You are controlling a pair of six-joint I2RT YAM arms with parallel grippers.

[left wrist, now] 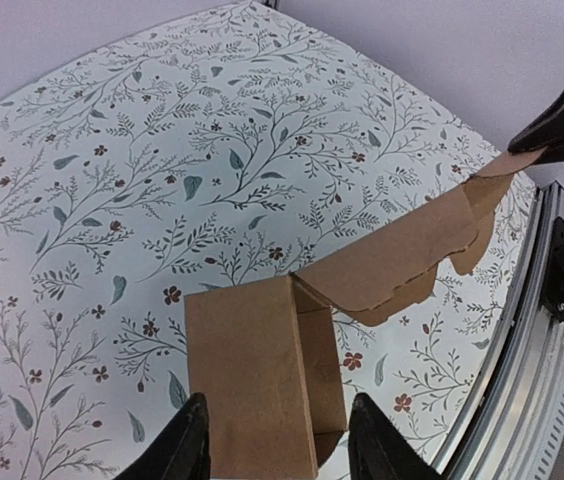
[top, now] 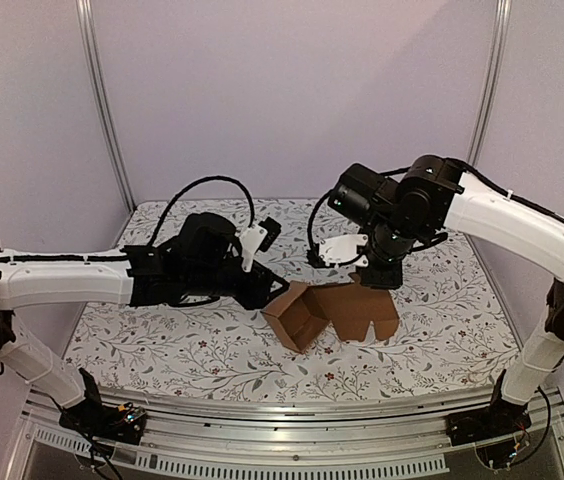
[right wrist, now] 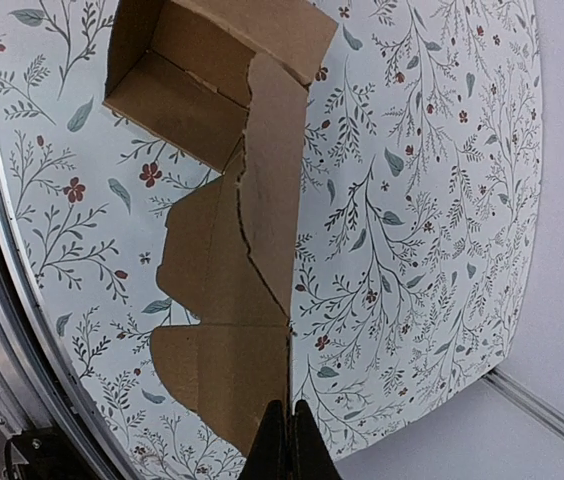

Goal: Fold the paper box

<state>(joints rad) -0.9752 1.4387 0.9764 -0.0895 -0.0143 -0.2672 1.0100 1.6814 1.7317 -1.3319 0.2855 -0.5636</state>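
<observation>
Brown cardboard, the paper box (top: 334, 312) (left wrist: 262, 370) (right wrist: 227, 250) lies half folded on the flowered tablecloth (top: 162, 350) (left wrist: 112, 150) (right wrist: 412, 200), between my two grippers. One end is raised into an open, cube-like tray. The rest trails away as a strip of flaps with ragged die-cut edges.

My left gripper (top: 267, 292) (left wrist: 282, 450) stands about half spread, with the tray's end still beyond the tips, not between the fingers. They do not press on it.

My right gripper (top: 370, 282) (right wrist: 287, 440) is pinched fully together on the far tip of the flap strip. It holds that edge up off the cloth, so the strip runs straight out from those fingertips toward the tray.

Beyond the cloth, a metal rail (top: 312, 415) (left wrist: 522, 380) edges the table on the near side of both grippers.
</observation>
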